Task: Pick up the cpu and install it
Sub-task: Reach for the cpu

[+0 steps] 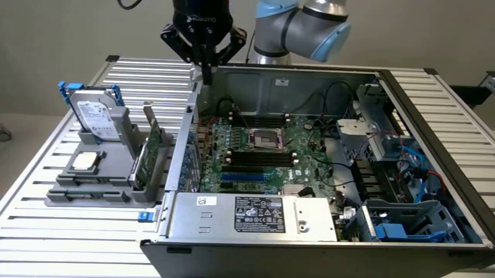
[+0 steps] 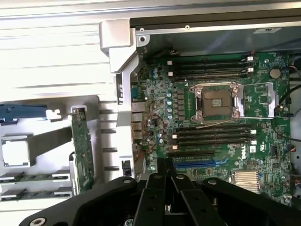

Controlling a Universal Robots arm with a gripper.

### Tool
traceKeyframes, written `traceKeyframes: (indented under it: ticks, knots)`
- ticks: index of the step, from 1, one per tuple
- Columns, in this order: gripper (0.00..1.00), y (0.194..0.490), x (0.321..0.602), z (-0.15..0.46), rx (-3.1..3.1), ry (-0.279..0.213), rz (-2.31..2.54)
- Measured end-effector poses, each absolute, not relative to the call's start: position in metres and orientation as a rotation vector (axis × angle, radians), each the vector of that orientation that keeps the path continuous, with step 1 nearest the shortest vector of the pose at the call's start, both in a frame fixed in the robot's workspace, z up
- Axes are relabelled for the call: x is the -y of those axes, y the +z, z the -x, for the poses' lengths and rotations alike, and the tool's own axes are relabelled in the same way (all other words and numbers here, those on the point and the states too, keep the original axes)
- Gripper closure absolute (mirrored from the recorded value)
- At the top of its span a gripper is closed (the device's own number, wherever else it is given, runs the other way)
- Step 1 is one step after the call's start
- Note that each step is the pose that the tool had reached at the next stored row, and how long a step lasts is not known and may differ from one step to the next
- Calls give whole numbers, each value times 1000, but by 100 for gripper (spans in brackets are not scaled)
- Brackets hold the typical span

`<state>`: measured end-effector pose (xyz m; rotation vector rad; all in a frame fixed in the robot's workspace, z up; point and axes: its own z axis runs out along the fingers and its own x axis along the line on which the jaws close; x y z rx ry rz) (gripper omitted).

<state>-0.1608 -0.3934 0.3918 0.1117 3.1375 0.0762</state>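
The cpu (image 1: 85, 161) is a small flat silver square lying on the grey holder (image 1: 93, 188) at the exterior view's left, outside the computer case; the wrist view shows it as a pale square (image 2: 16, 153). The dark socket (image 1: 263, 139) with its metal frame sits mid-motherboard, its lid raised (image 2: 218, 101). My gripper (image 1: 205, 70) hangs high over the case's back corner nearest the holder. It is well above both cpu and socket. Its black fingers (image 2: 165, 165) are pressed together with nothing between them.
A silver hard drive (image 1: 97, 119) with blue handles stands upright behind the cpu. A green card (image 1: 147, 153) stands on edge in the holder. The case wall (image 1: 182, 145) separates holder and motherboard. A power supply (image 1: 259, 214) fills the case's front. The slatted table (image 1: 46, 243) surrounds everything.
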Motion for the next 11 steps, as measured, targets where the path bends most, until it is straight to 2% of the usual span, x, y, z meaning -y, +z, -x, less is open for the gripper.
traceKeyframes:
  ticks: [11]
  knots:
    - [89, 390, 389, 210, -3165, 75, -114]
